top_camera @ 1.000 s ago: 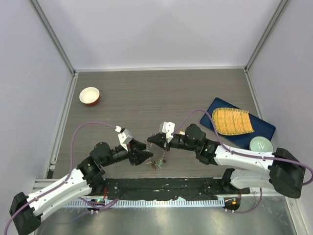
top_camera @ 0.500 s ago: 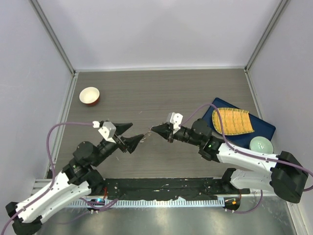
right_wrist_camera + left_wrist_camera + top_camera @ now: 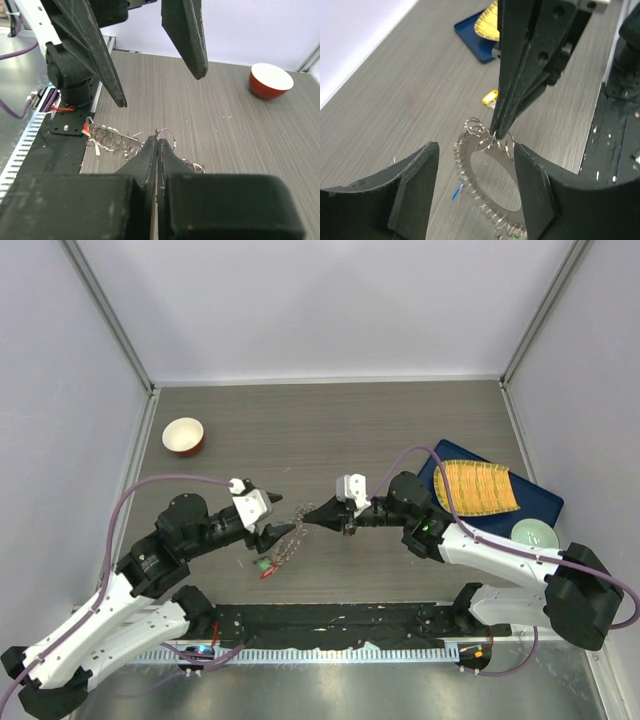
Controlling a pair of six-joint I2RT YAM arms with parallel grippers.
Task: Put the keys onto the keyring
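The keyring (image 3: 286, 538) is a loop of coiled wire, held off the table between the two grippers. My right gripper (image 3: 309, 515) is shut on its upper rim among small wire loops; its closed tips show in the right wrist view (image 3: 157, 138). My left gripper (image 3: 278, 516) is open with one finger on either side of the keyring (image 3: 470, 172), not touching it. Keys with red and green tags (image 3: 265, 566) hang from the ring's lower end. A blue tag (image 3: 456, 191) shows at the rim. A key with a yellow tag (image 3: 490, 96) lies on the table beyond.
A red-and-white bowl (image 3: 183, 435) stands at the far left. At the right a blue tray (image 3: 540, 508) carries a yellow woven mat (image 3: 475, 487), with a pale green bowl (image 3: 533, 535) beside it. The black base rail (image 3: 330, 625) runs along the near edge.
My left gripper has let go, opened wide and come back around the ring. My right gripper has lifted the ring a little higher.
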